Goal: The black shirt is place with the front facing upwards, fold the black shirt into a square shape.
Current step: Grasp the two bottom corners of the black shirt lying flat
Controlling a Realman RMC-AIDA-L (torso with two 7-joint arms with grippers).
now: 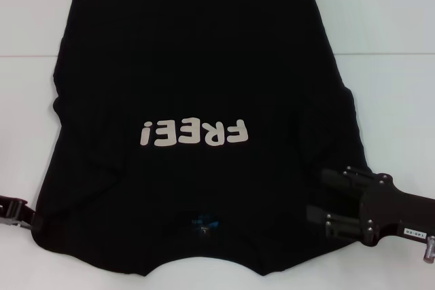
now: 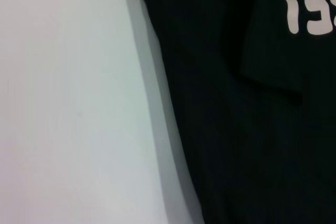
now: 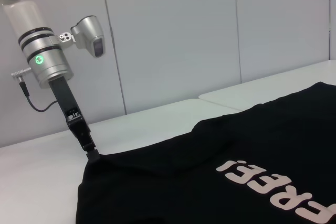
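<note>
The black shirt lies flat on the white table, front up. Its pale "FREE!" lettering reads upside down and its blue neck label is at the near edge. My left gripper is at the shirt's near left corner. In the right wrist view the left gripper shows as one thin closed bar meeting that slightly raised corner of the shirt. My right gripper hovers over the near right shoulder, its fingers spread wide. The left wrist view shows only the shirt and the table.
White table surface surrounds the shirt on the left, right and far sides. Pale wall panels stand behind the table in the right wrist view. A fold line crosses the cloth near the lettering.
</note>
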